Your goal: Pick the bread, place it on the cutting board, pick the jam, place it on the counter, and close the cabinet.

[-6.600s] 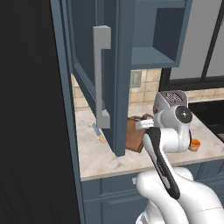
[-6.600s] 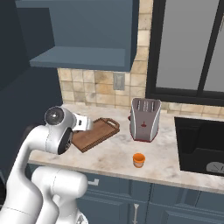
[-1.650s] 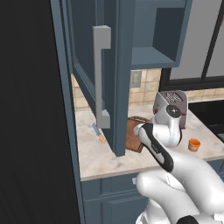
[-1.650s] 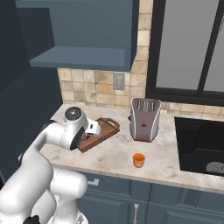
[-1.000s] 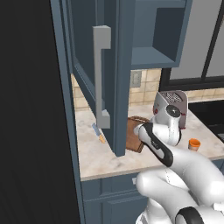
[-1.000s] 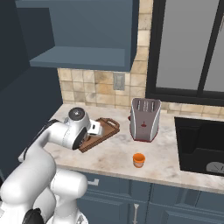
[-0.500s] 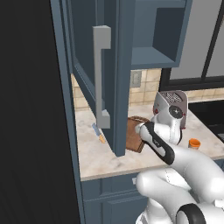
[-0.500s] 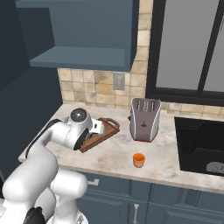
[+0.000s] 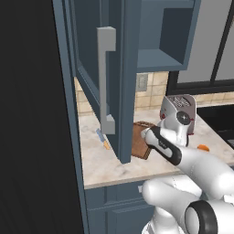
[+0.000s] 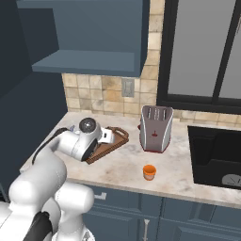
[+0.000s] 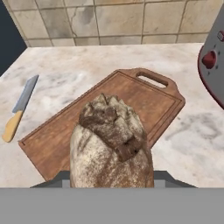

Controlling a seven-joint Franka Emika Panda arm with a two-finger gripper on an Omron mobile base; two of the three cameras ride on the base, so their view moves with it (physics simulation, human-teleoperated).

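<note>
One view, the hand view, shows the bread [image 11: 111, 144] clamped in the jaws above the cutting board [image 11: 109, 120]; the right base view shows the jam [image 10: 149, 172].

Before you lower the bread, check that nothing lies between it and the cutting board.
Nothing visible does. The bread, held in the gripper, hangs over the cutting board, whose surface is bare. The knife lies on the counter, apart from the board.

A rough, flour-dusted brown crusty bread loaf [image 11: 112, 144] sits above a matt reddish wooden cutting board [image 11: 144, 100] on the polished beige marbled stone counter [image 11: 70, 78].
</note>
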